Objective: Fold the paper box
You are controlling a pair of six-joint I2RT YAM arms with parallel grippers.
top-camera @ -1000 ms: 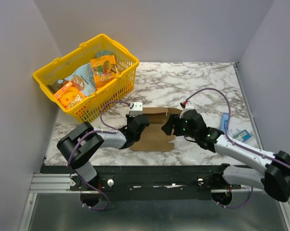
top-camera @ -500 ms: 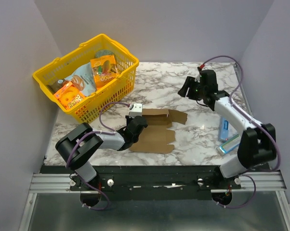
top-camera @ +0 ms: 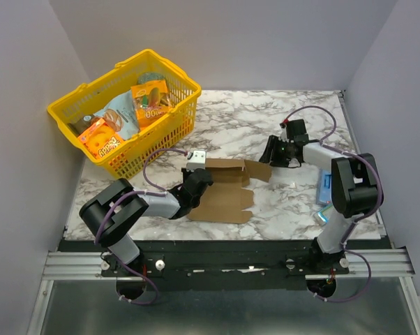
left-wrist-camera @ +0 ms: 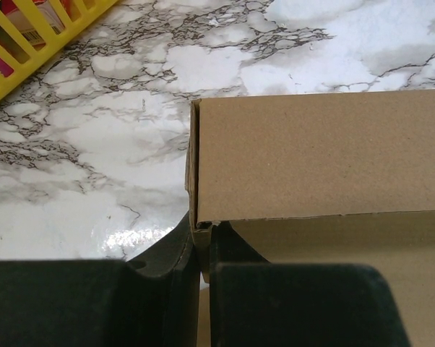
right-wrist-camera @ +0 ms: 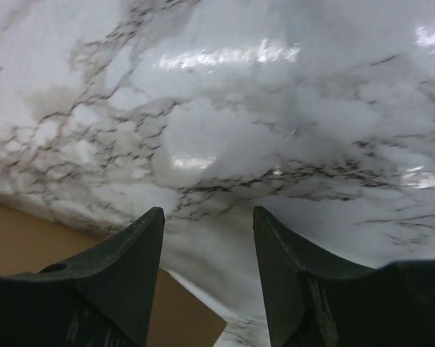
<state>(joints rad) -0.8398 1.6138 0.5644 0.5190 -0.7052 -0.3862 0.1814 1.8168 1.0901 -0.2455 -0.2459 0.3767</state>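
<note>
- The left gripper (left-wrist-camera: 201, 242) is clenched on the paper box (left-wrist-camera: 319, 152). Its two dark fingers (left-wrist-camera: 167, 260) stand almost together, with a thin cardboard edge nipped between them at the box's left corner.
- Past those fingertips a raised brown panel runs off to the right, with a flat layer of the same cardboard below it.
- Seen from above, the left gripper (top-camera: 198, 181) sits at the left edge of the paper box (top-camera: 227, 192). The box lies partly folded on the marble table (top-camera: 231, 118), near the front middle.
- The right gripper (right-wrist-camera: 207, 238) is released, its jaws spread with marble and a corner of cardboard showing between them. Brown cardboard shows at the lower left of its wrist view.
- In the top view the right gripper (top-camera: 268, 155) hovers near the box's right flap; whether they touch cannot be told.
- A yellow basket (top-camera: 151, 143) of snack packs stands at the far left.
- A blue packet (top-camera: 325, 185) lies to the right.
</note>
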